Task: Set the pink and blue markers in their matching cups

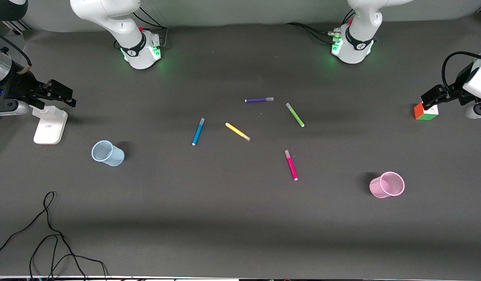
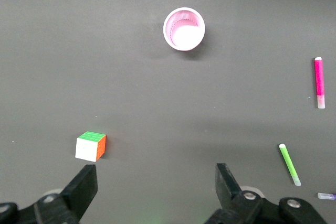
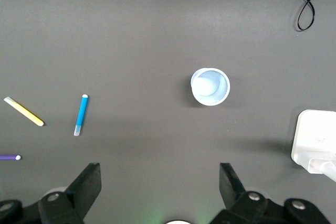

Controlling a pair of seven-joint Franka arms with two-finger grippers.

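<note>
The blue marker (image 1: 198,131) lies flat mid-table, and also shows in the right wrist view (image 3: 81,114). The pink marker (image 1: 291,165) lies flat nearer the front camera; the left wrist view shows it too (image 2: 318,83). The light blue cup (image 1: 107,153) (image 3: 210,86) stands upright toward the right arm's end. The light pink cup (image 1: 387,184) (image 2: 184,29) stands upright toward the left arm's end. My right gripper (image 1: 64,95) (image 3: 160,182) is open and empty, over the right arm's end. My left gripper (image 1: 429,99) (image 2: 156,182) is open and empty, over a cube.
Purple (image 1: 259,100), green (image 1: 295,114) and yellow (image 1: 237,131) markers lie among the task markers. A colourful cube (image 1: 425,112) (image 2: 91,146) sits at the left arm's end. A white block (image 1: 50,124) sits at the right arm's end. A black cable (image 1: 49,234) trails near the front edge.
</note>
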